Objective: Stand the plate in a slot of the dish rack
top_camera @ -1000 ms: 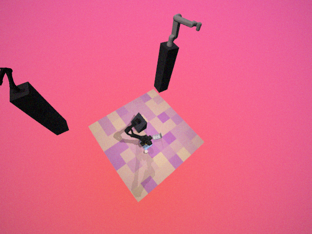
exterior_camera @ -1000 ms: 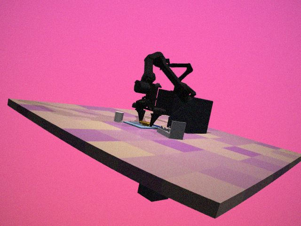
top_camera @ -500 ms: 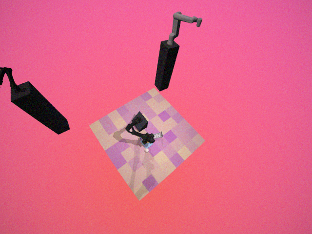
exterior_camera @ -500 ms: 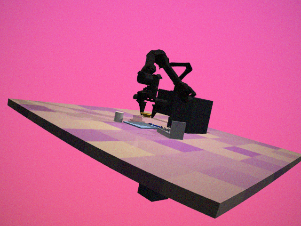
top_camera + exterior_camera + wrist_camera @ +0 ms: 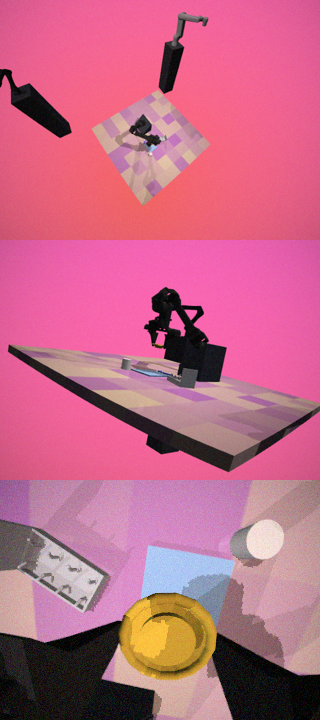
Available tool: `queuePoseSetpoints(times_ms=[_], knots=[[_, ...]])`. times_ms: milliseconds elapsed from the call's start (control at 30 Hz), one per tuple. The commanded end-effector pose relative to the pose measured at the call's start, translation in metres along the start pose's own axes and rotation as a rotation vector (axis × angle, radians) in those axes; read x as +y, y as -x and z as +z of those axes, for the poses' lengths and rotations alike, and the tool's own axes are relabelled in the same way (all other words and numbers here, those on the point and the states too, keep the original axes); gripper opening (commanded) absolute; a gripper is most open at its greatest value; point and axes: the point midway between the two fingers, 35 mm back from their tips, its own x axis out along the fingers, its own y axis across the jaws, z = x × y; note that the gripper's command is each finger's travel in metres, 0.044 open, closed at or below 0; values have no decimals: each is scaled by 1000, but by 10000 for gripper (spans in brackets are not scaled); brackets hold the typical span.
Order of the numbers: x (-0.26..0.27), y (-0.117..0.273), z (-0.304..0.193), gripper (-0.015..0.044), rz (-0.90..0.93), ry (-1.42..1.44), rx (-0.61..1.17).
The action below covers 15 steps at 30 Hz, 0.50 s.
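Observation:
The yellow round plate [image 5: 157, 345] [image 5: 167, 645] is roughly level in the air, well above the light-blue mat [image 5: 153, 148] [image 5: 149, 372] [image 5: 172, 567]. My gripper [image 5: 158, 346] [image 5: 166, 632] points down and is shut on the plate, with one finger at each side of its rim. In the top view the arm hides most of the plate and the fingers. The grey dish rack [image 5: 162, 138] [image 5: 189, 378] [image 5: 61, 565] stands beside the mat, at the upper left of the wrist view. It has short rails in two rows and a tall wall at one end. Its slots look empty.
A white-grey cylinder [image 5: 150, 154] [image 5: 126, 364] [image 5: 265, 539] stands at the mat's far side from the rack. A thin blue object [image 5: 165, 373] lies by the mat near the rack. The black arm base [image 5: 144, 124] [image 5: 211, 364] stands behind. Two other arms on pillars stand off the table.

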Motion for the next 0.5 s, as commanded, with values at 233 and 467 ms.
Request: queuePoseSetpoints(times_ms=[233, 467], knots=[[1, 47, 1, 0, -9, -2, 14], [23, 48, -3, 0, -6, -121, 13]])
